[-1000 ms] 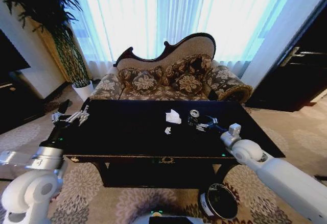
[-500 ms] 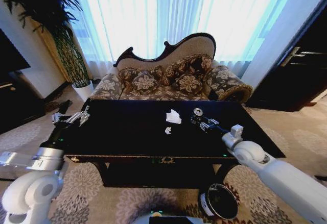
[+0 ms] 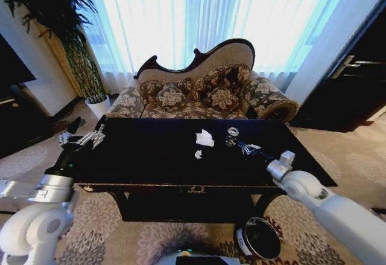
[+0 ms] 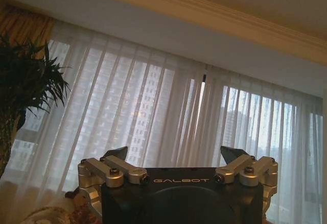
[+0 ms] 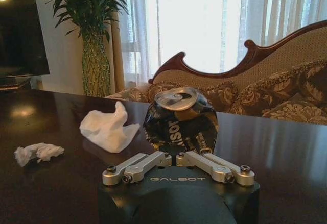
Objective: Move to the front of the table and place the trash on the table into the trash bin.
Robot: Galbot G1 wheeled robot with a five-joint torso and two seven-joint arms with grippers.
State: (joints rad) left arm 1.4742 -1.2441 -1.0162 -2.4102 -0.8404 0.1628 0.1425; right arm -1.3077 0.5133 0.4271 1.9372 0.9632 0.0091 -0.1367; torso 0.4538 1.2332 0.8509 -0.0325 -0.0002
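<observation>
A dark crushed drink can (image 3: 231, 133) (image 5: 180, 119) sits upright on the black table (image 3: 151, 156), right of centre, with my right gripper (image 3: 240, 145) (image 5: 175, 152) shut empty just in front of it. A crumpled white tissue (image 3: 204, 137) (image 5: 107, 127) lies left of the can, and a small white paper scrap (image 3: 198, 154) (image 5: 37, 152) lies nearer the front edge. The black trash bin (image 3: 260, 238) stands on the carpet below the table's front right. My left gripper (image 3: 90, 137) (image 4: 176, 155) hangs open over the table's left end.
A patterned sofa (image 3: 205, 93) stands behind the table. A tall plant (image 3: 72, 41) and a dark TV cabinet (image 3: 18, 120) are at the left. A dark door (image 3: 350, 78) is at the right. Patterned carpet surrounds the table.
My right arm has drawn back toward the right, and the can has shifted slightly up and right. The left arm has barely moved.
</observation>
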